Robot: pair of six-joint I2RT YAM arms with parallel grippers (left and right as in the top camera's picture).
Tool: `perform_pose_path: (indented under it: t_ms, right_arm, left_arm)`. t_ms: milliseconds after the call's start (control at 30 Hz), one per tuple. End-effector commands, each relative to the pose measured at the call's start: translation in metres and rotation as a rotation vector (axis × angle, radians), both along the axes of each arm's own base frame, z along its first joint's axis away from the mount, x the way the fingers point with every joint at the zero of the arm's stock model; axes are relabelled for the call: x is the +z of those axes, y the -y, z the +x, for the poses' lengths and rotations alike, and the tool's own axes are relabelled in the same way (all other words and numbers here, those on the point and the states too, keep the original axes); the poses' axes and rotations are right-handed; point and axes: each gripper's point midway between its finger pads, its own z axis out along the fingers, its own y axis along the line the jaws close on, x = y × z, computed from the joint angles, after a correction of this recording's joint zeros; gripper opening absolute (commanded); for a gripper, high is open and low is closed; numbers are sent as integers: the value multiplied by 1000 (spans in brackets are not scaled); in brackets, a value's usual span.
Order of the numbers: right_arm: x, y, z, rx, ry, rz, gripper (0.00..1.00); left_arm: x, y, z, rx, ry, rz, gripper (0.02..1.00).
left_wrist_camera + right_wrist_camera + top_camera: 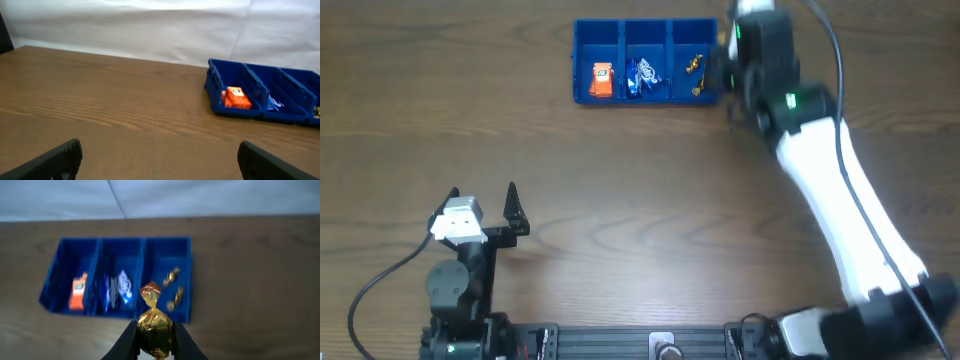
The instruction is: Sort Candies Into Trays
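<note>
Fingers (184,342) of the right gripper (155,339) pinch a gold candy (154,326) near the tray (120,242), by the end where other gold candies (174,275) lie. Released short, it could strike the wall and roll onto the bench (250,280). Left gripper (159,160) hangs spread, empty, well apart.

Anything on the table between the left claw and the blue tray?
Nothing: bare tabletop from the left claw to the blue tray, as top and left wrist views show.
</note>
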Motion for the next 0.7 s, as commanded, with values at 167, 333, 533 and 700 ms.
perform_pose_path:
  t_ms: [167,333,533,700]
  right_arm:
    - [-66,-20,97,-17,-90,-86,84]
    - [-113,-24,109,-18,-146,-103,104]
    - [-130,-21,112,-24,-174,-111,128]
    - [-131,-20,111,-24,-178,-113,452]
  left_arm:
    - [-18,-2,-1,9,-53,4,998]
    - [-18,-2,-1,9,-53,4,998]
    - [-18,-2,-1,9,-53,4,998]
    - [-18,-2,-1,9,-53,4,998]
